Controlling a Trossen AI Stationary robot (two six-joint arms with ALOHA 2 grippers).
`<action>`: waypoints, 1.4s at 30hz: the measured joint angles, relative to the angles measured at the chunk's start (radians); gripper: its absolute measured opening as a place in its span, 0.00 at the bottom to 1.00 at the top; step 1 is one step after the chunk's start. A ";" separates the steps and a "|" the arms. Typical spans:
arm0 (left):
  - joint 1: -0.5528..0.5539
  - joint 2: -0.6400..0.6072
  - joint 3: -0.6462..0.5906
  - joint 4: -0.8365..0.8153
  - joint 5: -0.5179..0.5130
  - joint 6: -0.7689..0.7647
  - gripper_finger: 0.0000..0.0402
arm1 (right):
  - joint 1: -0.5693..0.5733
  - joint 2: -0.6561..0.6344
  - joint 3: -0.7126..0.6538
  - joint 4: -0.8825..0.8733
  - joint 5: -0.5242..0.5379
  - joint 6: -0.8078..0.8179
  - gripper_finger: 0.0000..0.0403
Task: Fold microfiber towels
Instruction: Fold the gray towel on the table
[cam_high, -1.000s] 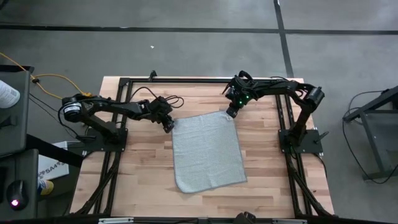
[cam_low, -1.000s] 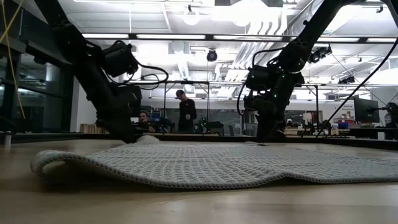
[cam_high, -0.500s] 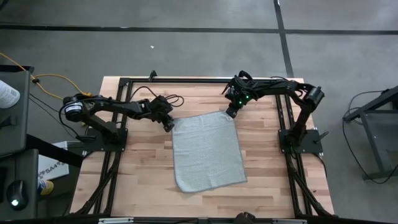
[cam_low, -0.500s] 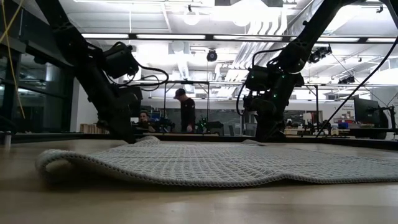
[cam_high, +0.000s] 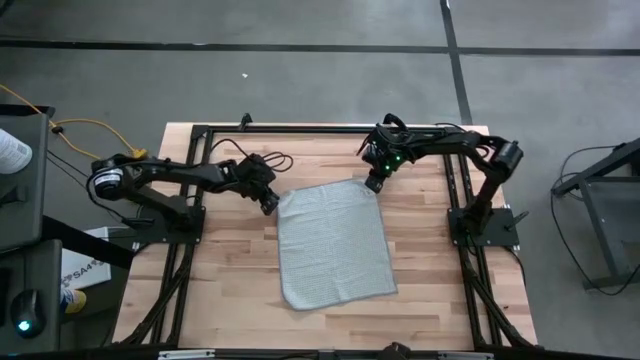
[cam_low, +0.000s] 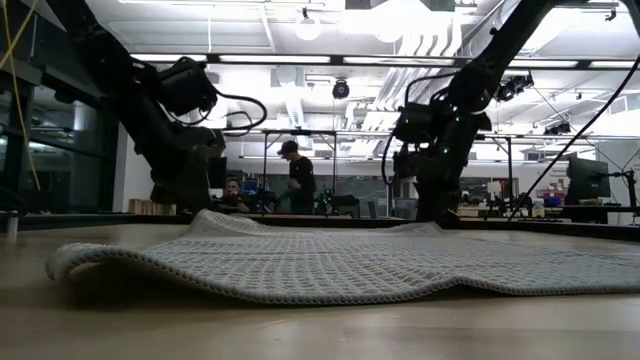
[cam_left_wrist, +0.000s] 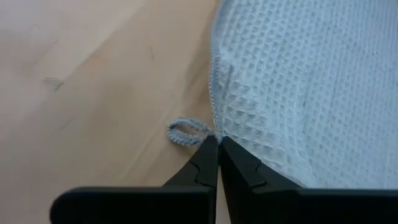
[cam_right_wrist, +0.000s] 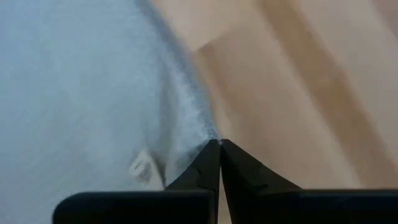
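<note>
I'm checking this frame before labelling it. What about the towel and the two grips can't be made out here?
- Towel underside: hidden in all views by the cloth itself.
- How much cloth the left end effector pinches: fingers cover the corner in its wrist view.
- Small tag beside the right end effector: too blurred to read.
- Towel's far corners: low view, hidden behind its raised near edge.

Light grey towel (cam_high: 333, 243) with fine waffle weave, on pale wooden table (cam_high: 430, 290) of striped planks. Black arms, black frame (cam_high: 180, 270).
</note>
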 joint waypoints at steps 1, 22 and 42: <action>-0.009 -0.011 0.000 -0.010 -0.010 -0.001 0.01 | 0.004 -0.015 0.000 -0.003 -0.002 0.000 0.01; -0.130 -0.134 0.002 -0.135 -0.409 0.038 0.00 | 0.168 -0.119 0.005 -0.038 0.371 0.148 0.01; -0.130 -0.134 0.071 -0.053 -0.552 0.228 0.00 | 0.247 -0.121 0.007 -0.104 0.733 0.372 0.01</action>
